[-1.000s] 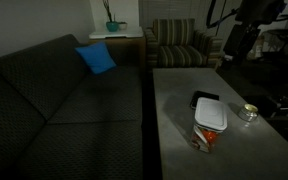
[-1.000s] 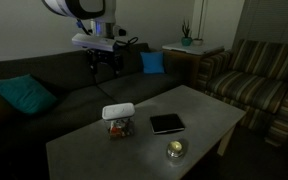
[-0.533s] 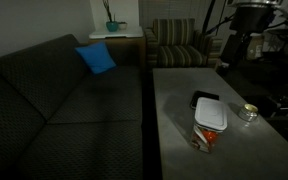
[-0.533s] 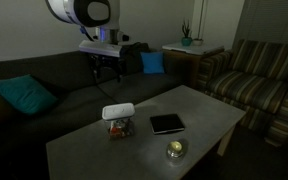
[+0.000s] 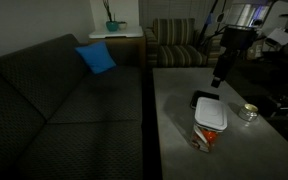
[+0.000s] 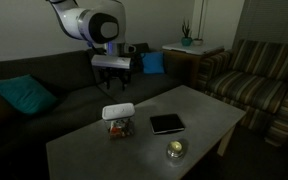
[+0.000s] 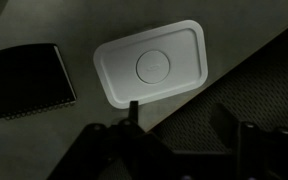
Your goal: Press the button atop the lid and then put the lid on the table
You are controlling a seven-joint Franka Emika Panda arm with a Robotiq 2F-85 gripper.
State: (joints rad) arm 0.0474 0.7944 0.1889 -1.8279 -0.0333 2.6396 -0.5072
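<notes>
The white rectangular lid sits on top of a clear container on the grey table. It shows in both exterior views. In the wrist view the lid lies below me, with a round button at its centre. My gripper hangs in the air above the table's edge, well above the lid and apart from it. Its fingers are spread and hold nothing.
A black spiral-bound notebook lies beside the container. A small round shiny dish stands near the table's edge. A dark couch with a blue cushion runs along the table. A striped armchair stands behind.
The arm has swung in over the table and come lower, bringing the gripper closer to the lid. The lid, notebook and dish have not moved.
</notes>
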